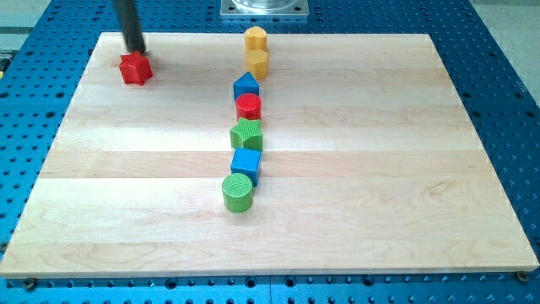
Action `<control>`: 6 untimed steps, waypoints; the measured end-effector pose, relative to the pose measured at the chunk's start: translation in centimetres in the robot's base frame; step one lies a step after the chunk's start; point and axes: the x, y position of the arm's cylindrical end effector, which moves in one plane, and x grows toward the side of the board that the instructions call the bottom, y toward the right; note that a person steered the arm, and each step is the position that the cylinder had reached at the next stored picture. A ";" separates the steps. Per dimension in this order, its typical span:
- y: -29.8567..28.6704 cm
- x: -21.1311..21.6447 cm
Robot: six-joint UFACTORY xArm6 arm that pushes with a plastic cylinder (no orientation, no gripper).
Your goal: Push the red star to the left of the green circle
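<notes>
The red star (135, 68) lies near the board's top left corner. My tip (135, 51) stands just above it in the view, at or very close to its top edge. The green circle (238, 192) is a short green cylinder at the bottom of a column of blocks near the board's middle, well to the lower right of the star.
Above the green circle the column runs up: blue cube (245, 163), green star (246, 134), red cylinder (248, 106), blue triangular block (245, 84), and two yellow blocks (256, 51) at the top. The wooden board (380, 169) lies on a blue perforated table.
</notes>
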 end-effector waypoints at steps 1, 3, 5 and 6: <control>9.7 11.3; 7.2 11.3; 8.4 23.2; 8.7 23.5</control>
